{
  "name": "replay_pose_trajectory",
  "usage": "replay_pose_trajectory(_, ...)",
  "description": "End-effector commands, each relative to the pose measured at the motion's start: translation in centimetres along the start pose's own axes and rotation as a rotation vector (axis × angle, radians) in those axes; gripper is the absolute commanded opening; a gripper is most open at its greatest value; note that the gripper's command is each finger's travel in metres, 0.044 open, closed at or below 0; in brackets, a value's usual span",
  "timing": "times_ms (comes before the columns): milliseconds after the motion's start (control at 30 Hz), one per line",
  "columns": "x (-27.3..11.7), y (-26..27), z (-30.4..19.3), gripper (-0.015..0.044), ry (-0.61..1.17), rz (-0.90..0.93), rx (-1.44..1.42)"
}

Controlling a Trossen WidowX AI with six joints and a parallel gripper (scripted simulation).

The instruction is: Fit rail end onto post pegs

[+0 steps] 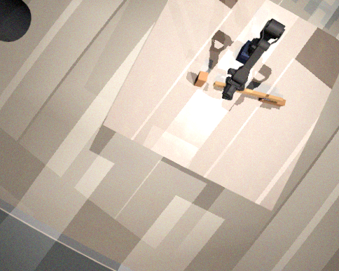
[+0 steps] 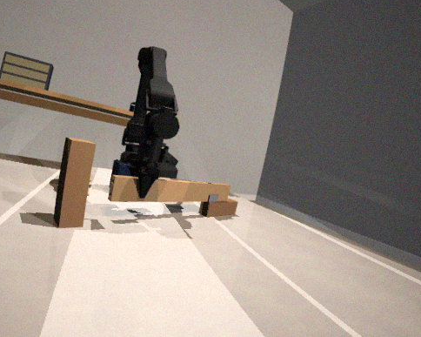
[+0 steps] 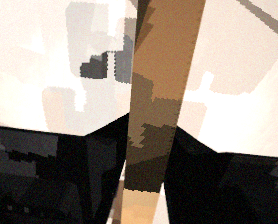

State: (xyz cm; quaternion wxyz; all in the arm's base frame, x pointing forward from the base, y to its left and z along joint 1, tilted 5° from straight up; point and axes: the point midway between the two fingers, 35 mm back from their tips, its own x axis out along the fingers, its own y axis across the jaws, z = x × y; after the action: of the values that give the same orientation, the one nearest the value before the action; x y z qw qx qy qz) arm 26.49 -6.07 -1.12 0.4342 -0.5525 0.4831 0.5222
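Observation:
The long wooden rail (image 1: 253, 93) (image 2: 182, 191) (image 3: 167, 50) is held near its post-side end by my gripper (image 1: 230, 88) (image 2: 145, 190) (image 3: 145, 119), which is shut on it. That end is raised off the table, and the rail looks close to level. The far end sits at the grey bracket (image 2: 213, 198) on the low footboard block (image 2: 221, 209). The upright wooden post (image 1: 202, 78) (image 2: 76, 183) stands apart from the rail, with a gap between them. Small tan bits, likely the pegs, show at the post's rail side. The holes are hidden.
A dark blue object (image 1: 244, 52) (image 2: 122, 168) is beside the arm's base. Behind, a wooden desk (image 2: 64, 103) carries a striped box (image 2: 26, 70). A large black rounded object (image 1: 6, 12) is at the upper left of the top view.

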Motion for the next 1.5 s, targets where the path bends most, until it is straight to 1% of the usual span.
replay_pose_trajectory(0, 0.0, 0.0, -0.1, 0.0, -0.001, -0.003, -0.001)
replay_pose_trajectory(1467, 0.0, -0.1, -1.4, 0.0, 0.0, -0.003, -0.001)
